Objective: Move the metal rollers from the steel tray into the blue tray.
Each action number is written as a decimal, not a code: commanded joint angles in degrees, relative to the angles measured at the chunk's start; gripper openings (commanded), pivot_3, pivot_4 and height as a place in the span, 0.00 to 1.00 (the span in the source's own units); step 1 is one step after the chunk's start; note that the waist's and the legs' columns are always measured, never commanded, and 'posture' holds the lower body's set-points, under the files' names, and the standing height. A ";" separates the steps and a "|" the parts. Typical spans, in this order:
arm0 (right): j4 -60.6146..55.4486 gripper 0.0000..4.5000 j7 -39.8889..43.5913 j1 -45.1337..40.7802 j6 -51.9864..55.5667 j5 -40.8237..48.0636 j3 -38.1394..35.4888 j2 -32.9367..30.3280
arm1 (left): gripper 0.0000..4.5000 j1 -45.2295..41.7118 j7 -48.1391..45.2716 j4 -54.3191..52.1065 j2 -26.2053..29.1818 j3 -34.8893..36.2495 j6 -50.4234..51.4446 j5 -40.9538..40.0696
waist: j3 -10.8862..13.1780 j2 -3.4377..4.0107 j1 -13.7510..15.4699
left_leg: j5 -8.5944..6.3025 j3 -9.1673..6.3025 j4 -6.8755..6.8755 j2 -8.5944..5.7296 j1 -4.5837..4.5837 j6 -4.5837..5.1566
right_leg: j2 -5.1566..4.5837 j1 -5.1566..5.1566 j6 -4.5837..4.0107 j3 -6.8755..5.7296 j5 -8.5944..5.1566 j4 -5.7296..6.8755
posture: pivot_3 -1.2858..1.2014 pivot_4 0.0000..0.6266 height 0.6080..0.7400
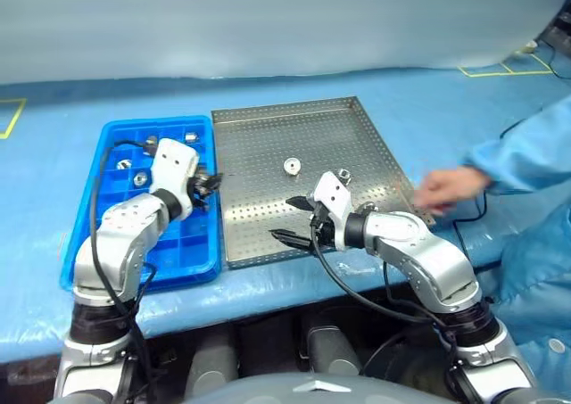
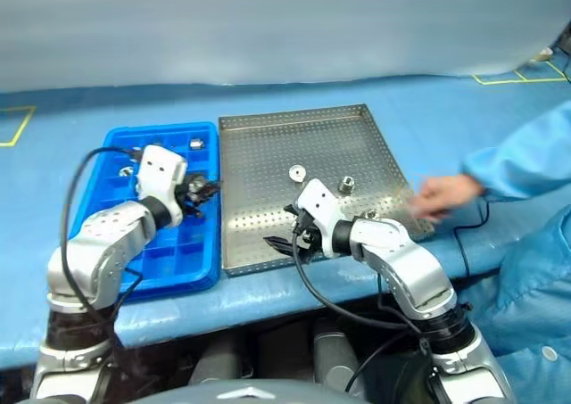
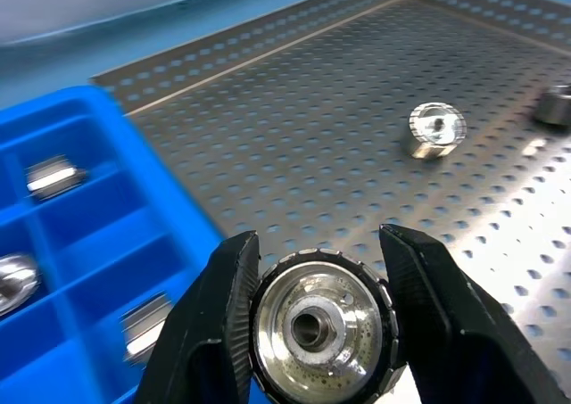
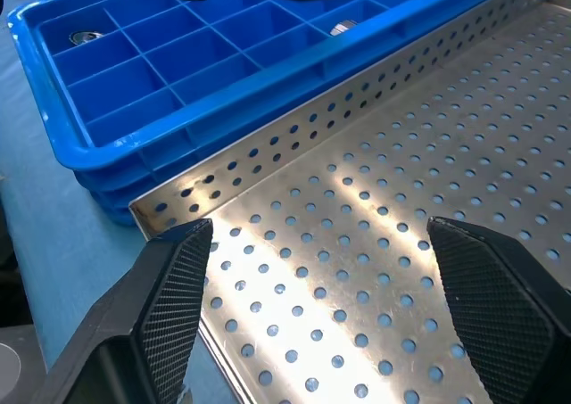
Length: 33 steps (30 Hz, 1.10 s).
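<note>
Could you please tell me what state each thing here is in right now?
Left tool: shut on a roller, at the blue tray's edge.
Right tool: open, empty, over the steel tray.
Blue tray: several rollers already in its compartments.
Loose rollers: three lying on the steel tray.
Person's hand: at the steel tray's right rim.

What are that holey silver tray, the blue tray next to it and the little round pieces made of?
The steel tray looks like sheet metal: dull silver-grey, evenly perforated, reflecting light. The blue tray seems moulded plastic: uniform bright blue, smooth, slightly glossy compartment walls. The metal rollers, like the one in the left gripper, appear to be polished metal: shiny silver faces that mirror their surroundings. Which alloy cannot be told.
</note>
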 commanded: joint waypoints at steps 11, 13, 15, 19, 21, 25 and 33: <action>0.69 0.90 -1.78 -1.36 -0.46 -0.51 -0.35 1.36 | 0.42 -0.01 17.14 -0.49 -4.72 6.44 2.55 8.67 | 0.00 -0.04 3.76 | 0.00 0.04 0.03 -0.04 -0.07 -0.01 | -0.03 0.01 -0.01 -0.08 0.01 -0.04 | 0.54 0.24 1.00; 0.29 0.90 -2.02 -1.15 -0.28 -0.45 -0.36 1.22 | 0.42 -0.08 18.10 0.75 -4.93 6.35 1.98 9.57 | 0.00 -0.04 3.80 | 0.00 0.05 0.03 -0.02 -0.07 -0.01 | -0.02 0.01 -0.02 -0.10 0.00 -0.03 | 0.53 0.24 1.00; -0.09 0.90 -2.47 -0.92 0.01 -0.51 -0.46 0.99 | 0.42 -0.33 19.18 1.89 -5.52 6.92 1.29 10.09 | 0.00 -0.04 3.79 | 0.00 0.07 0.03 -0.02 -0.07 -0.01 | -0.02 0.02 -0.03 -0.11 0.00 -0.03 | 0.53 0.24 1.00; -0.66 0.90 -3.22 -0.66 0.14 -0.52 -0.85 0.54 | 0.42 -1.08 20.91 4.55 -6.60 8.45 -0.91 10.38 | 0.00 -0.05 3.81 | 0.00 0.07 0.03 -0.03 -0.09 -0.01 | -0.04 0.01 -0.03 -0.11 0.00 -0.04 | 0.53 0.24 1.00; -1.37 0.90 -3.50 -0.62 0.04 -0.40 -1.01 0.61 | 0.42 -1.73 21.09 6.49 -6.72 8.76 -2.41 10.43 | 0.00 -0.05 3.81 | 0.00 0.07 0.03 -0.03 -0.09 -0.01 | -0.04 0.01 -0.03 -0.11 0.00 -0.04 | 0.53 0.24 1.00; -2.59 0.90 -4.05 -0.57 -0.18 -0.10 -0.85 1.31 | 0.57 -3.73 21.02 10.19 -6.78 8.53 -5.60 10.36 | -0.01 -0.07 3.79 | 0.00 0.10 0.04 -0.02 -0.10 -0.01 | -0.03 0.02 -0.04 -0.16 0.00 -0.03 | 0.52 0.24 1.00; -3.61 0.90 -5.13 0.14 -0.06 -0.64 -0.76 1.20 | 0.91 -5.87 20.54 10.47 -9.00 7.72 -10.21 8.81 | -0.01 -0.07 3.62 | 0.00 0.15 0.03 -0.04 -0.12 -0.01 | -0.06 0.02 -0.05 -0.16 0.01 -0.06 | 0.51 0.24 1.00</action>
